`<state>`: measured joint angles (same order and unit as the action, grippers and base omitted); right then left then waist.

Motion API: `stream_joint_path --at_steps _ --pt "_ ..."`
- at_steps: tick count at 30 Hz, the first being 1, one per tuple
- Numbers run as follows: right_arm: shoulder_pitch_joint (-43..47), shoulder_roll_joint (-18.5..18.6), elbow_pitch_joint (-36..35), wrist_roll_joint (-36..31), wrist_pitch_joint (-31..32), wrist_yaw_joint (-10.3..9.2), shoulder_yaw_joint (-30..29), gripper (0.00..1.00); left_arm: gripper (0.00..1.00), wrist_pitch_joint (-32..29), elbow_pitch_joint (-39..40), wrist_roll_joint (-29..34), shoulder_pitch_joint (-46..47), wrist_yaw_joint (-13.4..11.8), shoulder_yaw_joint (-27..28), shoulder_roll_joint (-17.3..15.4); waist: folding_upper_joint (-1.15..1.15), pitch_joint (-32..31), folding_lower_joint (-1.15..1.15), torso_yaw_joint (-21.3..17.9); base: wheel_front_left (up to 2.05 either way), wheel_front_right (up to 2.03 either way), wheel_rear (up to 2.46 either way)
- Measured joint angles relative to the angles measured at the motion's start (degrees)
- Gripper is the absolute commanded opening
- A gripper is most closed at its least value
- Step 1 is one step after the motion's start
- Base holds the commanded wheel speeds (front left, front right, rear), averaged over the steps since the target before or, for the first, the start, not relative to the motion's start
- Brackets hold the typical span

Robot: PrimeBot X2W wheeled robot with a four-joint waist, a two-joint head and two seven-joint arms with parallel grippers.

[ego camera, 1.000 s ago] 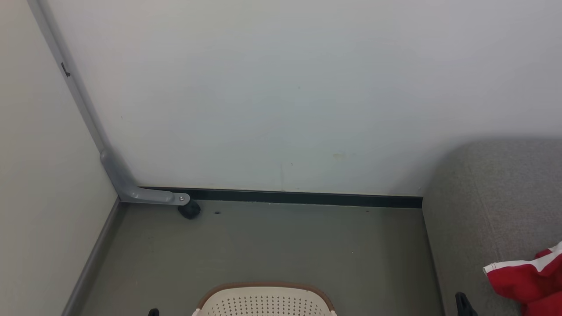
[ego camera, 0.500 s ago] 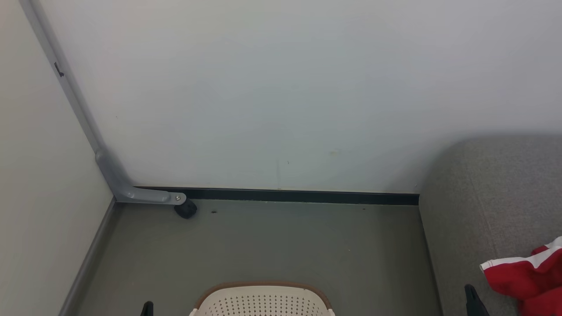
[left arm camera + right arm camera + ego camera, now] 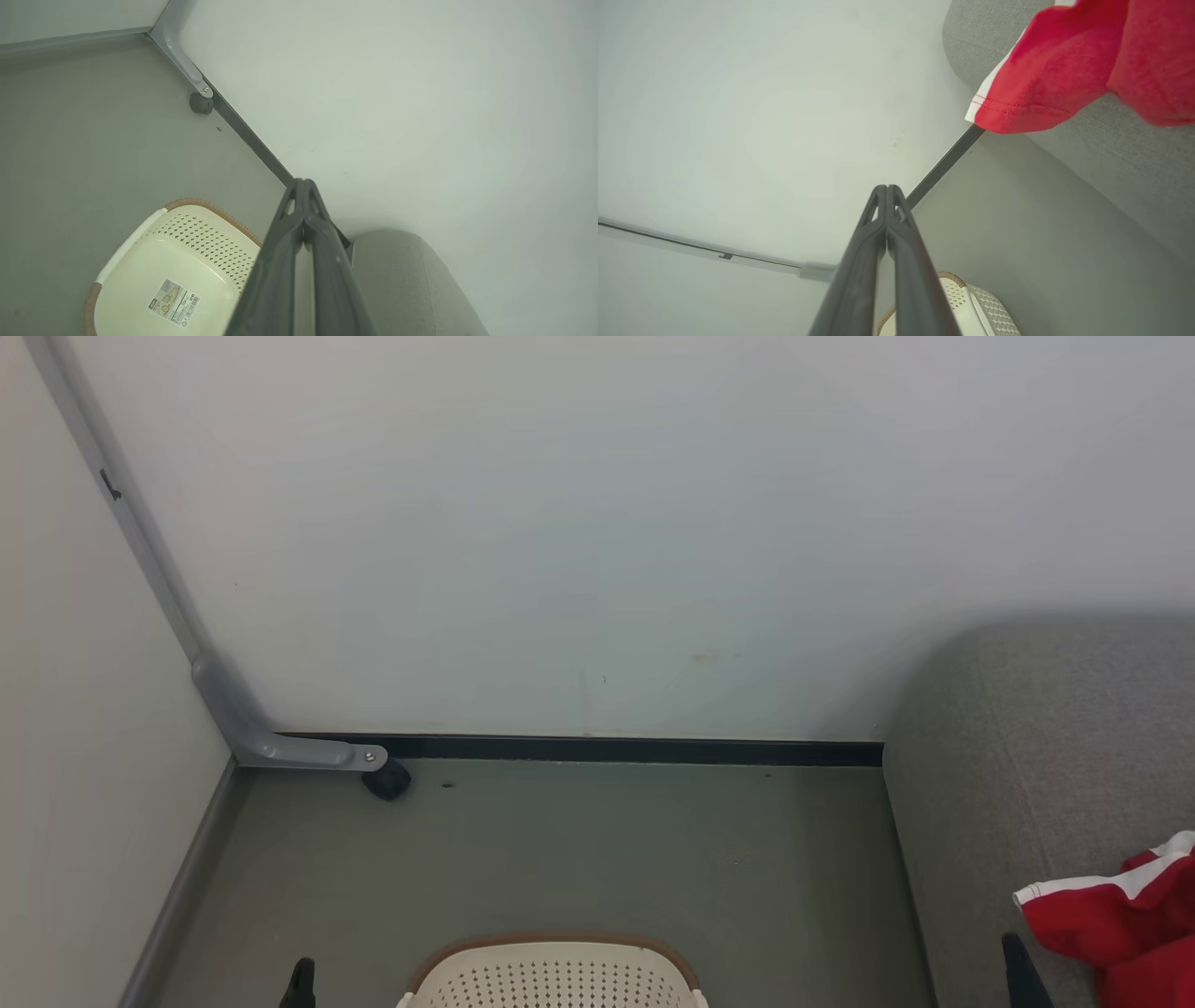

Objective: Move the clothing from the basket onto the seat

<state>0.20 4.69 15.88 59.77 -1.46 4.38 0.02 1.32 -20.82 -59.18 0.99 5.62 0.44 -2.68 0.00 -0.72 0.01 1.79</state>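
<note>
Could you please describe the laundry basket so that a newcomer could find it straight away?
Find the big grey seat against the white wall. On the grey floor to its left stands the basket. Nothing else nearby is cream plastic with perforated walls and a brown woven-look rim.

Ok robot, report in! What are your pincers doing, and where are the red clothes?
Left pincer and right pincer shut, empty. Clothing on the seat; basket bare where visible. Nothing in the way.
</note>
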Motion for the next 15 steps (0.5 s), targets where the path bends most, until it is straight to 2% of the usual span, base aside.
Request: stream_joint_path --at_steps 15 --pt "-2.19 -0.84 0.52 12.44 3.18 0.77 -3.04 0.0 0.0 -3.14 1.42 -12.68 1.2 0.52 1.69 0.07 0.0 0.33 0.0 -0.71 0.0 0.0 0.0"
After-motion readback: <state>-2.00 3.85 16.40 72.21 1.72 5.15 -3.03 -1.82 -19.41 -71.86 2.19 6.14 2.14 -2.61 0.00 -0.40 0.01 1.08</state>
